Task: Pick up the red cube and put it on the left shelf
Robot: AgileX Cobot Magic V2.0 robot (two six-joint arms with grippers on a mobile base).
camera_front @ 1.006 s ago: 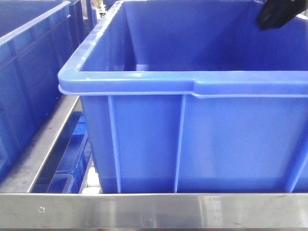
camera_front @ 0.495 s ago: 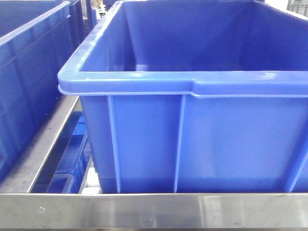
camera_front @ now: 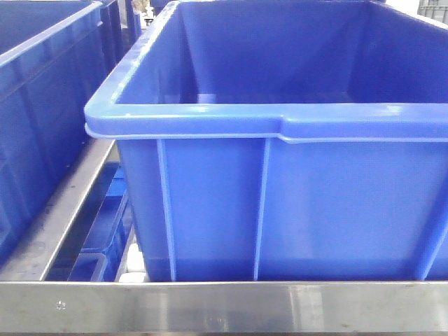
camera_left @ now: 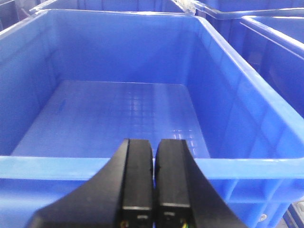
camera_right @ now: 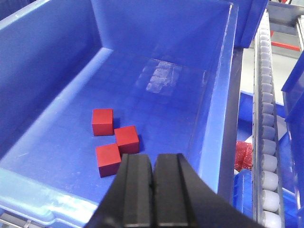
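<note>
Front view: the dark claw that was showing a second ago at the upper right, over the far right rim of the big blue crate (camera_front: 280,126), is no longer appearing in this view. It was already gone half a second ago. The crate's far right wall and rim are now showing unobstructed.

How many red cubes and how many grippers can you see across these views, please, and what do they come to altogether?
Red cubes: 3, lying in a blue crate in the right wrist view
Grippers: 2, both shut and empty: left gripper, right gripper
Total: 5
</note>
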